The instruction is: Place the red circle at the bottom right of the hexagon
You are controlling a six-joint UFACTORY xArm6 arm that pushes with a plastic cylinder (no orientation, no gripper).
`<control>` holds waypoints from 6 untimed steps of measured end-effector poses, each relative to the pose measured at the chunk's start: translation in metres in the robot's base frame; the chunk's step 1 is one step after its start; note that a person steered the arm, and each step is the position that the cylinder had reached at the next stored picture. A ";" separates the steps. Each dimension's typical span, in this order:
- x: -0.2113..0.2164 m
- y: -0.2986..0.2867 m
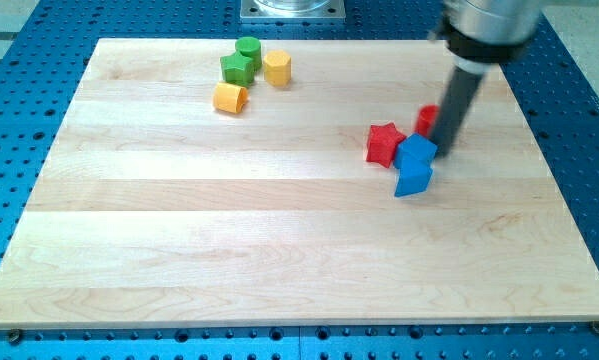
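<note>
My tip (pixel 441 150) is the end of a smooth dark rod; it holds nothing. It touches the red circle (pixel 427 119), half hidden behind it, near the pale wooden desk's (pixel 279 250) right edge. Two blue blocks (pixel 415 164) and a red star (pixel 383 143) sit just beside. By the top edge sit a yellow hexagon (pixel 277 68), a yellow cylinder (pixel 229 98), a green star (pixel 237 69) and a green cylinder (pixel 247 48). No writing shows.

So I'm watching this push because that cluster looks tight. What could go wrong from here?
My tip sits beside the red circle, which the rod partly hides. The red star and two blue blocks crowd it, so a push leftward may drag them along. The yellow hexagon is far off, so the circle could slip away.
</note>
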State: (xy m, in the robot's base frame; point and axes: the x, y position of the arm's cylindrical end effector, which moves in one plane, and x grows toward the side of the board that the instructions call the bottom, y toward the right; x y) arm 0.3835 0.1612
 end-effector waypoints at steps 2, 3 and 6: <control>-0.034 -0.017; -0.045 0.069; -0.051 -0.082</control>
State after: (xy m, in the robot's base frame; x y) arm 0.3321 0.0792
